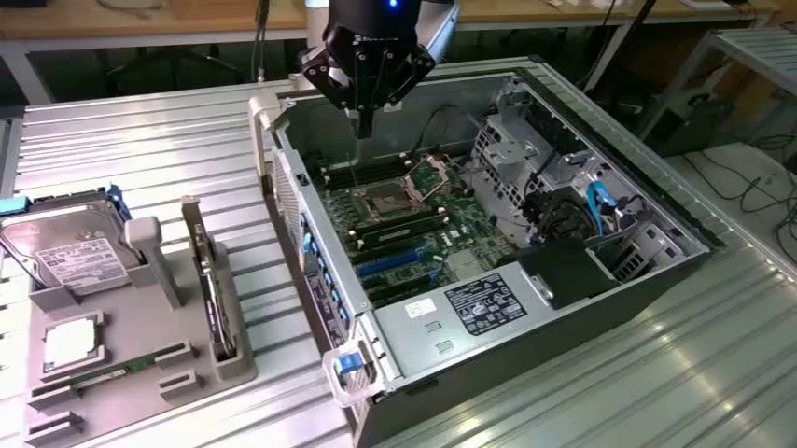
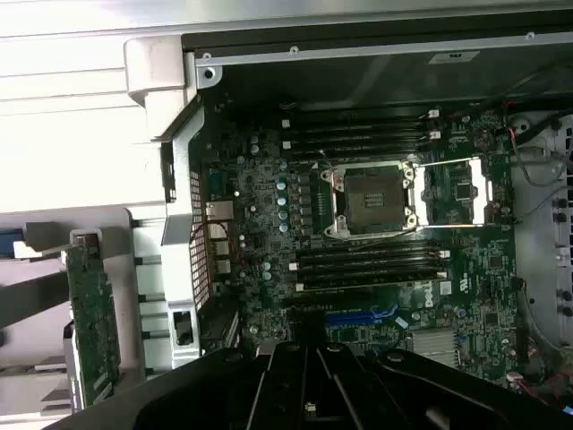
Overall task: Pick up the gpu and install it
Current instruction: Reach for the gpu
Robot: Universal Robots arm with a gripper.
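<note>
The gpu (image 1: 208, 285) stands on its edge in a slot of the grey holder tray (image 1: 187, 373) at the exterior view's left, outside the computer case. Its green board (image 2: 90, 322) appears beside the case wall in the wrist view. My gripper (image 1: 361, 126) hangs above the far end of the open case (image 1: 498, 317), over the motherboard (image 2: 269, 233) near the open CPU socket (image 2: 372, 199). The gripper is shut with nothing in it and is well apart from the gpu. Blue expansion slots (image 1: 392, 263) lie on the board toward the near side of the case.
The holder tray also carries a silver hard drive (image 1: 62, 247), a CPU chip (image 1: 73, 341) and a slim green memory stick (image 1: 118, 371). Drive cages and blue cables (image 1: 595, 205) crowd the case at the exterior view's right. The case's side wall (image 1: 293, 219) stands between gripper and tray.
</note>
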